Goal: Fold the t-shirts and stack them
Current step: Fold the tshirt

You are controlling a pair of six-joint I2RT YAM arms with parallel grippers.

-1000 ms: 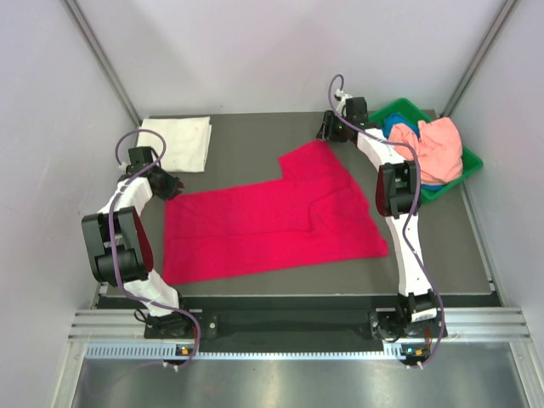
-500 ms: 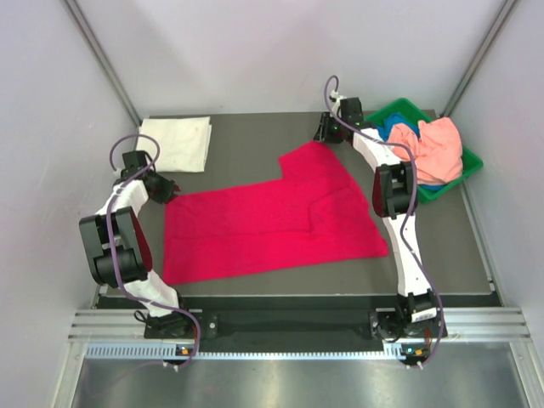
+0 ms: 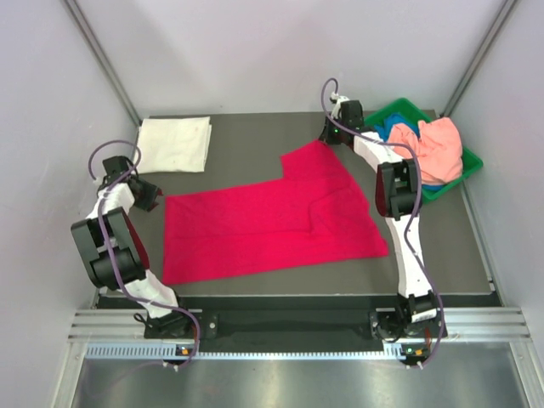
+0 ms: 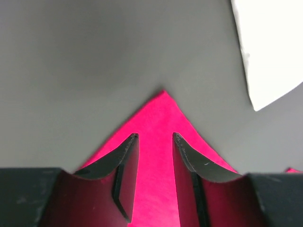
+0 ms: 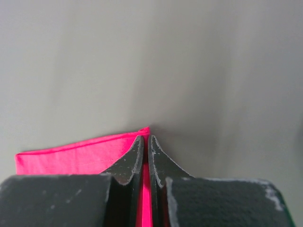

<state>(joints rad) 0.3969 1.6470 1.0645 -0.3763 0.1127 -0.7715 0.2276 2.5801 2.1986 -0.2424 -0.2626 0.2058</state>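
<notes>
At mid-table, nearest to us, we list one red t-shirt, spread flat on the dark grey table, part folded, with one layer lapping over another on its right half. Item two, at the shirt's far left corner: the left gripper, jaws parted. In the wrist view that left gripper sits over the pointed corner of the red t-shirt, with cloth showing in the gap between the fingers and nothing pinched. Item three, beyond it at the far left of the table: one white t-shirt, folded square, lying flat, apart from the red one. Item four, at the red shirt's far corner: the right gripper, closed. Its wrist view shows the right gripper with both fingers pressed together on the very tip of the red t-shirt, a thin red strip caught between them. Item five, far right: one green bin, holding a crumpled pink t-shirt on top of a blue t-shirt.
</notes>
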